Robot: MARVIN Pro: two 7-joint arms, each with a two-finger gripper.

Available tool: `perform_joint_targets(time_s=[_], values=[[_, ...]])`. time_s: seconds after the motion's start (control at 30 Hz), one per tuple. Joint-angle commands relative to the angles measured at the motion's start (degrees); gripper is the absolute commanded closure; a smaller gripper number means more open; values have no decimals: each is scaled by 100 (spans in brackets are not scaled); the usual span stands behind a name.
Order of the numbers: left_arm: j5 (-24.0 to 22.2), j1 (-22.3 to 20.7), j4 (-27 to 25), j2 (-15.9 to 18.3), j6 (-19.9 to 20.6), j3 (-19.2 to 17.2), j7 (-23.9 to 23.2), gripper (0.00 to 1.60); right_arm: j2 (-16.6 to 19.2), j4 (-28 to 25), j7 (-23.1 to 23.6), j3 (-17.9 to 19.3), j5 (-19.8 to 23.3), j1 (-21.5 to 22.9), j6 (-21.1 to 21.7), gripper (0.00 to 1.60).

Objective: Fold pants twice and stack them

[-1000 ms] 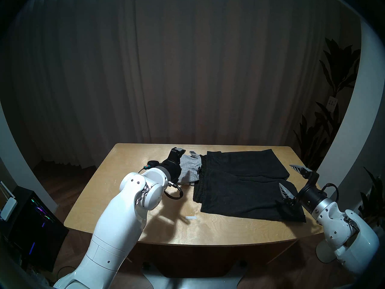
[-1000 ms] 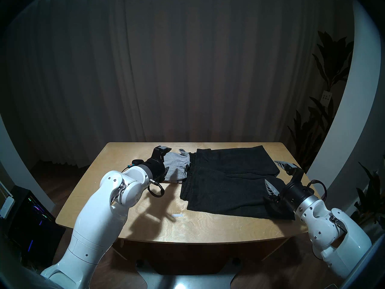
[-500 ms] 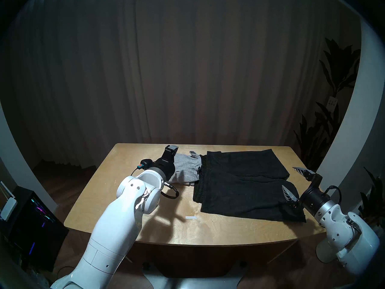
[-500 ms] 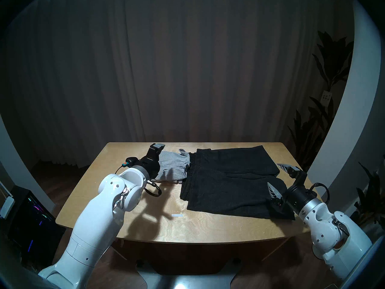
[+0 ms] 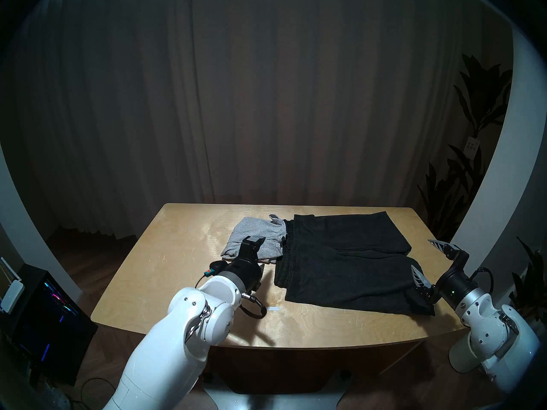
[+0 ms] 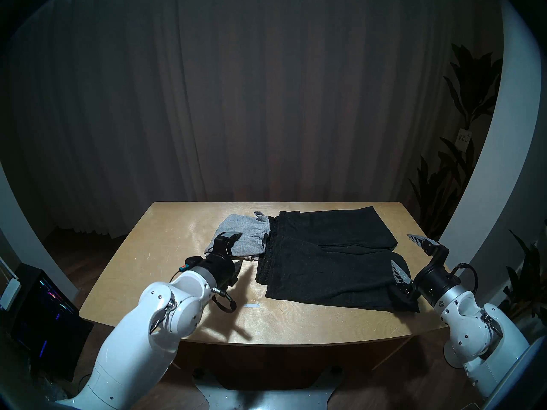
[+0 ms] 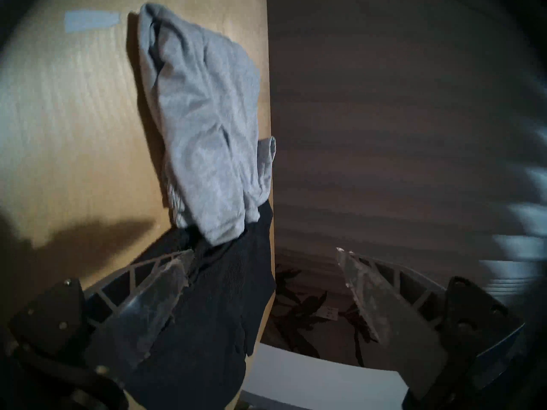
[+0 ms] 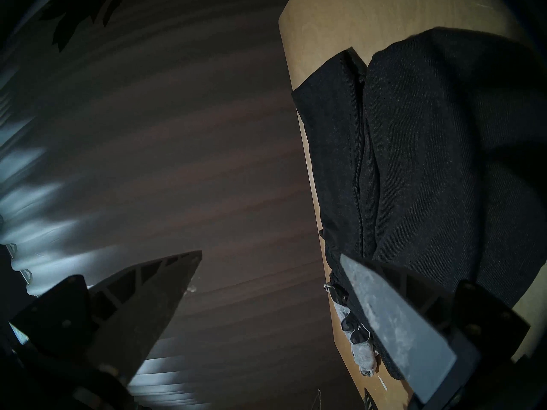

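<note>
on the wooden table (image 5: 177, 282), grey shorts (image 5: 260, 237) lie folded small, touching the waistband of the black shorts (image 5: 340, 261), which lie spread flat, unfolded. left gripper (image 7: 263, 264) and right gripper (image 5: 426, 261) both gape empty. black pair's folds and stacking remain.

My arms are glossy white shells with small dark screws, silver collars, black wrists, looped black cables and grey ribbed fingers (image 5: 418, 277).

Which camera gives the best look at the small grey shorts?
The left wrist view: the grey shorts lie large in its upper left part, showing folds and the edge meeting the black shorts. Both head views show them small and far off, partly behind the left arm's fingers. The right wrist view shows only a sliver.
</note>
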Motion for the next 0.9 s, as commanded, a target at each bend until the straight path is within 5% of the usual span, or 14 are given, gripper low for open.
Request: perform_joint_targets(time_s=[0.0, 0.37, 0.67, 0.87], values=[[121, 664, -658, -123, -443, 211, -472, 0, -117, -212, 87, 181, -113, -155, -104, 0], [553, 1204, -1152, 344, -1721, 711, -954, 0, -516, -435, 167, 390, -311, -584, -396, 0], [189, 737, -699, 689, -2553, 1374, -1139, 0, -650, -452, 277, 260, -720, -658, -714, 0], [205, 365, -469, 780, -2747, 1783, -1203, 0, -730, -486, 252, 189, -729, -621, -854, 0]])
